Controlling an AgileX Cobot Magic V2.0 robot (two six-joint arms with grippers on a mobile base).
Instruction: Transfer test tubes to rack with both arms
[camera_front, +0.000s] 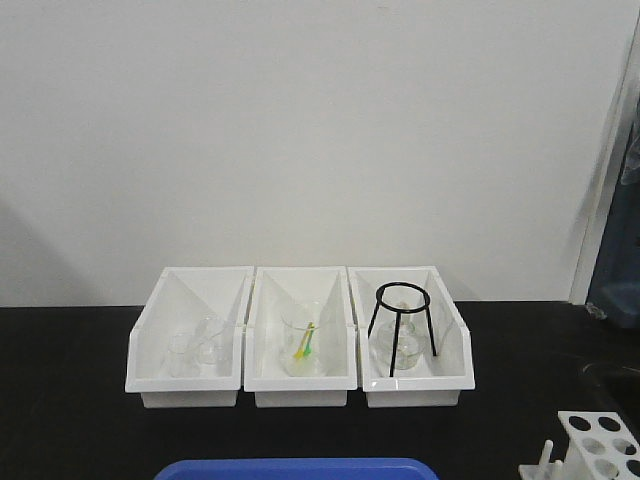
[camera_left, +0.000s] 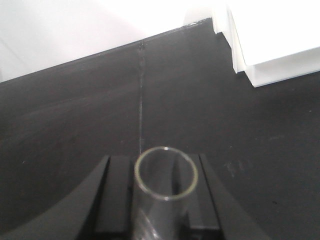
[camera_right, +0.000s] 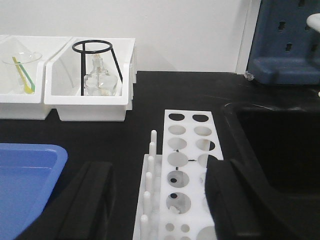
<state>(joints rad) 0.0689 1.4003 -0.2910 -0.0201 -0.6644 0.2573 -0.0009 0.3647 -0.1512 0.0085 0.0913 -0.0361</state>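
- One test tube (camera_left: 163, 212) sits pinched between the two fingers of the left gripper (camera_left: 160, 167), which press against its sides. Only its open mouth and a short stretch of glass show; the rest runs off the bottom edge of the wrist view.
- Beyond that tube lies bare black table (camera_left: 75, 115), with a corner of a white bin (camera_left: 280, 45) at the far right.
- The right gripper (camera_right: 159, 172) stands wide apart with nothing held, its fingers astride the near end of the rack (camera_right: 187, 145). The right finger covers the rack's right edge, so whether it touches cannot be told.
- The rack sits at the near right of the table, between the blue tray (camera_right: 25, 175) on its left and a dark sink (camera_right: 280, 150) on its right, with pegs (camera_right: 150, 170) along its left side. Its near end is cut off.
- One near hole shows a small pale speck, possibly the lower plate seen through it.
- Three such bins stand in a far row. The right bin (camera_front: 415, 385) holds a black tripod stand (camera_front: 374, 318) over a flask (camera_front: 395, 350). The middle bin (camera_front: 300, 385) holds a beaker (camera_front: 290, 330) with yellow-green sticks (camera_front: 305, 340). The left bin (camera_front: 185, 385) holds faint clear glassware (camera_front: 200, 350), hard to make out.
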